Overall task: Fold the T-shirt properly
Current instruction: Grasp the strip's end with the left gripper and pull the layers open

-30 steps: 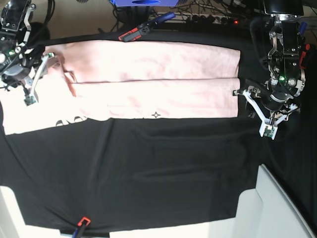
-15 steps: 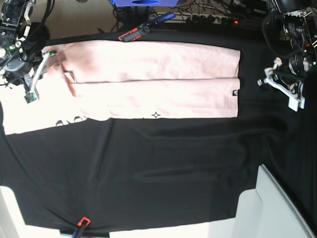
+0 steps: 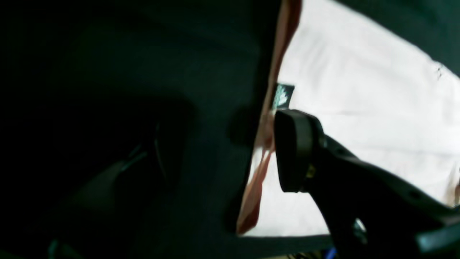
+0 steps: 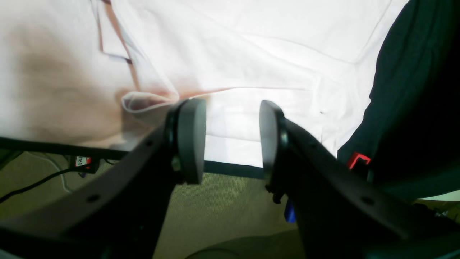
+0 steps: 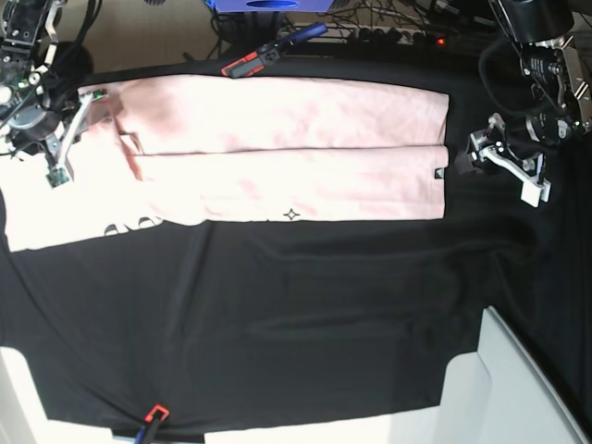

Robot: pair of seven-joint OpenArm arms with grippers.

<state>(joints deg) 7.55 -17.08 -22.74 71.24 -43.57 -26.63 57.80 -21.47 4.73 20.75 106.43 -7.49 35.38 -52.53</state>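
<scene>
The pale pink cotton T-shirt [image 5: 277, 153] lay folded lengthwise on the black table cloth [image 5: 305, 314]. Both the left gripper [image 5: 472, 159] and right gripper [image 4: 233, 140], jaws apart, flanked its ends; next probably gripping both ends for the crosswise fold.

- I count one pale pink T-shirt [image 5: 287, 153], lying in long folded bands.
- I see one black table cloth [image 5: 305, 314] under it.
- I count two grippers: the left gripper [image 5: 483, 153] and the right gripper [image 5: 79, 116].
- I count two red-tipped clamps on the cloth's edges: a far clamp [image 5: 268, 53] and a near clamp [image 5: 153, 418].
- I see one small dark label [image 3: 283, 96] on the shirt's hem.
- I see one small black star mark [image 5: 291, 215] on the shirt's front band.
</scene>
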